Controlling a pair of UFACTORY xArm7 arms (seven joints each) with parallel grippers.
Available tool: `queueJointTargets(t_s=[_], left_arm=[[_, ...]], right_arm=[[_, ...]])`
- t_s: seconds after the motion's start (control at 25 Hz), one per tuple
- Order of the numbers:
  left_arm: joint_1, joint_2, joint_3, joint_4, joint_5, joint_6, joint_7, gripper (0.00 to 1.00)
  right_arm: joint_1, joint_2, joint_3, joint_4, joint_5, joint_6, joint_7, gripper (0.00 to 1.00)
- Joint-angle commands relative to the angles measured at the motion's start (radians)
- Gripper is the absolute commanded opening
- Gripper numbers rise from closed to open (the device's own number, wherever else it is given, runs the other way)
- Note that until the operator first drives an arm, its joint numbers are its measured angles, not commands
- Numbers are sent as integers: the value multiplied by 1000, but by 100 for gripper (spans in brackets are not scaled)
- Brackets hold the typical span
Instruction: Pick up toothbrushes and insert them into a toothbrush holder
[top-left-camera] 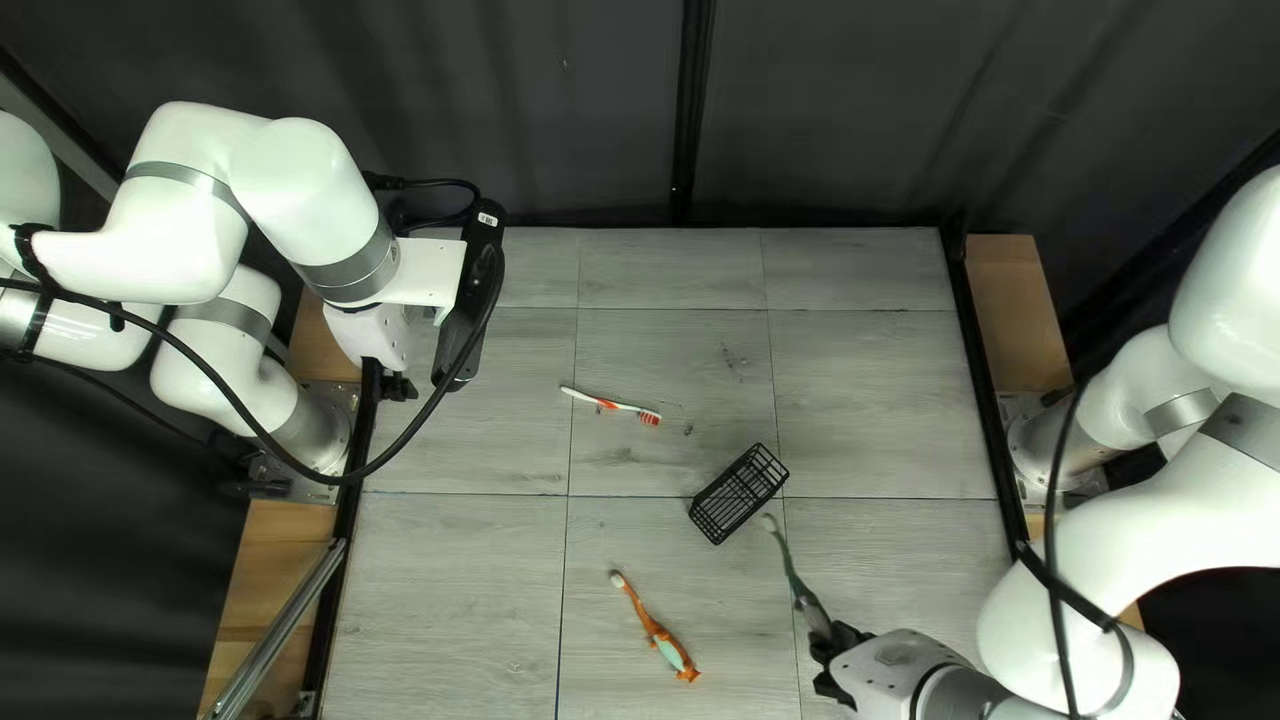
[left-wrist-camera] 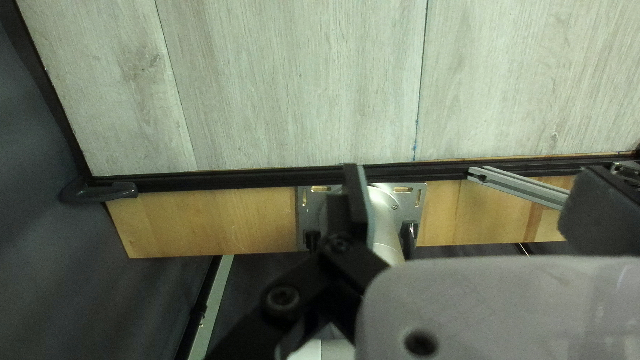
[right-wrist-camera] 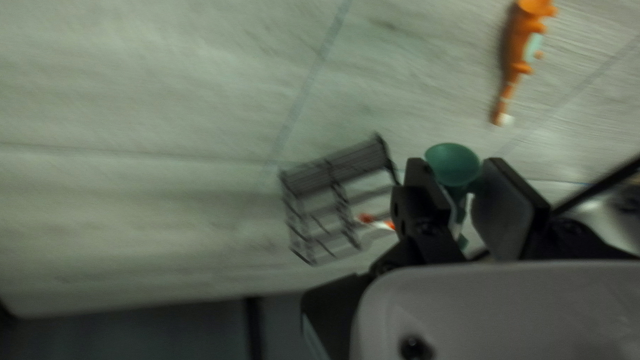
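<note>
The black basket [top-left-camera: 738, 494] is sitting between the right tool [top-left-camera: 820, 651] and white toothbrush [top-left-camera: 587, 396], open surface [top-left-camera: 880, 454] flanking it.

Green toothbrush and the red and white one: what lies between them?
The black basket lies between the green toothbrush, held by the right gripper, and the red and white toothbrush, as the top left view shows.

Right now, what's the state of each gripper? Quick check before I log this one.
Left gripper: open, holding nothing.
Right gripper: closed on the green toothbrush.
</note>
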Motion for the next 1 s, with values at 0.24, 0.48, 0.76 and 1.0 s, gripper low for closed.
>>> queueJointTargets(t_s=[0.24, 0.48, 0.76, 1.0], left_arm=[[0, 0, 0, 0, 0, 0, 0, 100], [0, 0, 0, 0, 0, 0, 0, 100], [0, 0, 0, 0, 0, 0, 0, 100], [0, 0, 0, 0, 0, 0, 0, 100]], right_arm=[[8, 6, -8, -76, -189, -50, 32, 0], [26, 66, -13, -43, -200, 36, 65, 0], [25, 70, -17, -46, -202, 42, 82, 0], [57, 124, -23, -32, -287, 89, 126, 0]])
